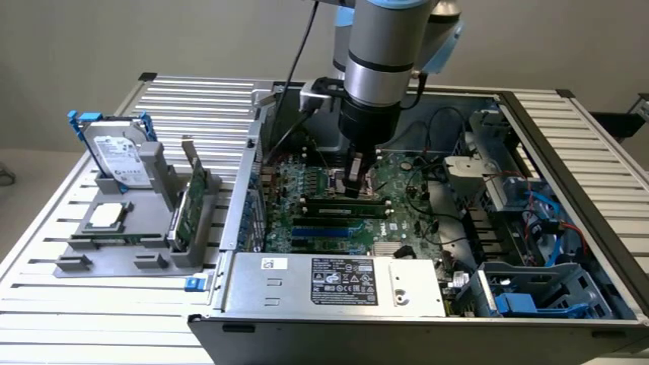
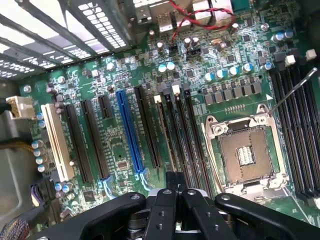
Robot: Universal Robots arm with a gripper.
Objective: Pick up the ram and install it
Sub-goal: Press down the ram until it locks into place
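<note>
Two cameras, one far and one close

My outside camera looks down from high up in front at the open computer case (image 1: 426,228) on the surface (image 1: 182,106). My wrist camera looks from close, straight down at the green motherboard (image 2: 150,90), which both views share.

Not much to read here. The power supply unit (image 1: 335,283) at six o'clock in the open computer case carries a black rating label (image 1: 344,280) with white print and rows of certification marks, none of it legible. Beside it, toward nine o'clock, sits a small white sticker (image 1: 273,264), also unreadable. The hard drive (image 1: 115,156) out at nine o'clock wears a white label, its print too small to read.
</note>
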